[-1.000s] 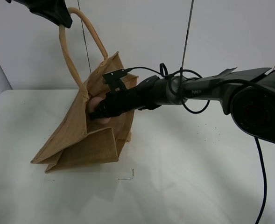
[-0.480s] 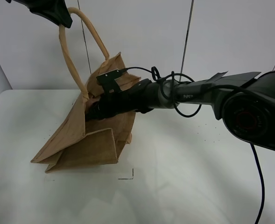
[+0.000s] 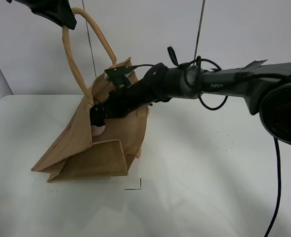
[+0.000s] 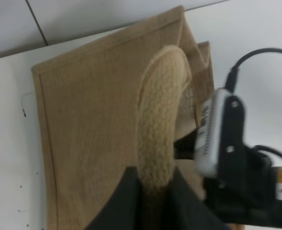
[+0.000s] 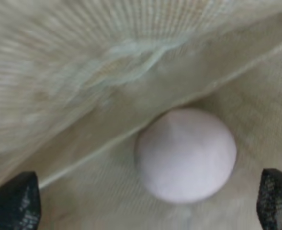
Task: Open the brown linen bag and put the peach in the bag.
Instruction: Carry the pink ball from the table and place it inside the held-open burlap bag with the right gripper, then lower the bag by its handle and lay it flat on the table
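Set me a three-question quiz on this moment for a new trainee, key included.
1. True or false: the right hand is clamped on the peach.
2. What does the left hand grip? A) the rope handle B) the bag's bottom corner C) the peach
3. Fill in: the peach lies ___ the brown linen bag.

Key: 1 false, its fingertips stand wide apart on either side of the peach; 2 A; 3 inside.

White table [image 3: 209, 192] with brown linen bag [image 3: 98, 159]
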{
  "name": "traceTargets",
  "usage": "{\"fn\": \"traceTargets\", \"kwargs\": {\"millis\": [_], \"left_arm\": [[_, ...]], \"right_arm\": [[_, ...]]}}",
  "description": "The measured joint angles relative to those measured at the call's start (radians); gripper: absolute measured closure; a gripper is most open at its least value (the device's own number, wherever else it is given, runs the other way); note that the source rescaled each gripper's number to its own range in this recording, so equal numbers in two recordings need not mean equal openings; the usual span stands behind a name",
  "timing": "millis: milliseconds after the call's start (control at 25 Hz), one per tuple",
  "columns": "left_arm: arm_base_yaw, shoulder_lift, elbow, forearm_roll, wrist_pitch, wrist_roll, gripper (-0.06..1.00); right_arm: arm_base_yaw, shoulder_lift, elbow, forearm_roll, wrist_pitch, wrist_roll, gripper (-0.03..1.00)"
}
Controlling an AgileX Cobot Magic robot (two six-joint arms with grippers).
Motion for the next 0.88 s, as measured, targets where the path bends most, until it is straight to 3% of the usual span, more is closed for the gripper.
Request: {"fn": "traceTargets", "kwargs": {"millis": [560,760,880], "left_arm": [[0.0,0.0,0.0,-0.001,0.0,0.0,0.94],[0.0,0.0,0.0,-0.001,0.0,0.0,0.94],[0.0,0.0,0.0,-0.001,0.0,0.0,0.94]], "right_arm": [[-0.079,-0.147,-0.048,-0.641,0.539,0.643,-0.03],[-0.156,-0.147,-0.06,-0.737,0.602,0.749,-0.03],[-0.253,-0.147,-0.061,-0.76,0.625,0.755,-0.03]]}}
